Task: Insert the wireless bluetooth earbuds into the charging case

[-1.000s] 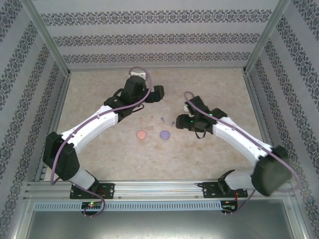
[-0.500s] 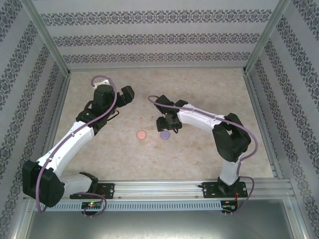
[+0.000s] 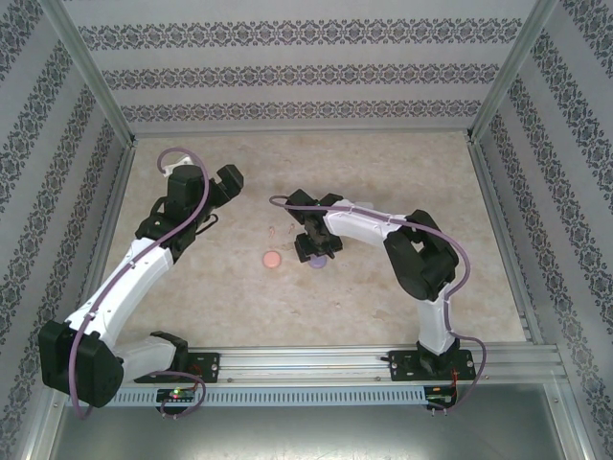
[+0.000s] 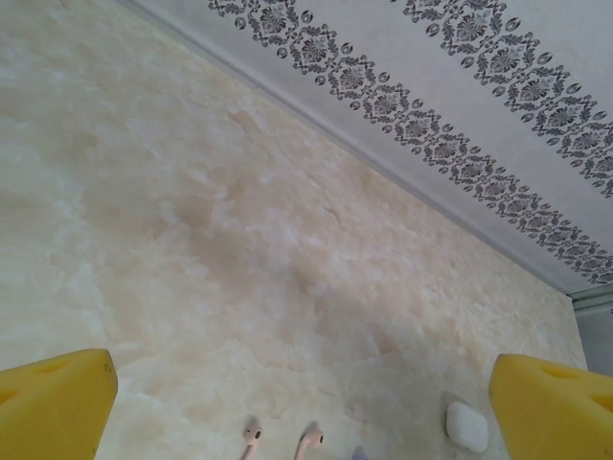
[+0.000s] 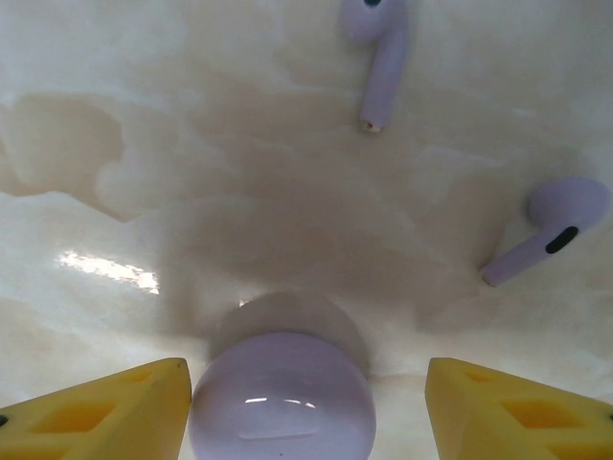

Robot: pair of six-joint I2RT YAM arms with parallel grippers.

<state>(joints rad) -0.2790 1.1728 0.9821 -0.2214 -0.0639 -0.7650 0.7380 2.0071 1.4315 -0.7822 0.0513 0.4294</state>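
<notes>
Purple earbuds (image 5: 378, 57) lie loose on the desk (image 5: 144, 115), well apart from each other, just beyond the purple case (image 5: 281, 402). Neither is in it. Right fingers (image 5: 105, 412) are spread, low over the desk and straddling that case. I see a gap on one side, so no pinch. Left fingers (image 4: 53, 402) are spread wide, holding nothing, over bare desk. Pinkish earbuds (image 4: 252, 436) lie side by side ahead of them, with a white case (image 4: 466, 426) nearby. Pink case (image 3: 271, 259) sits near the purple one.
</notes>
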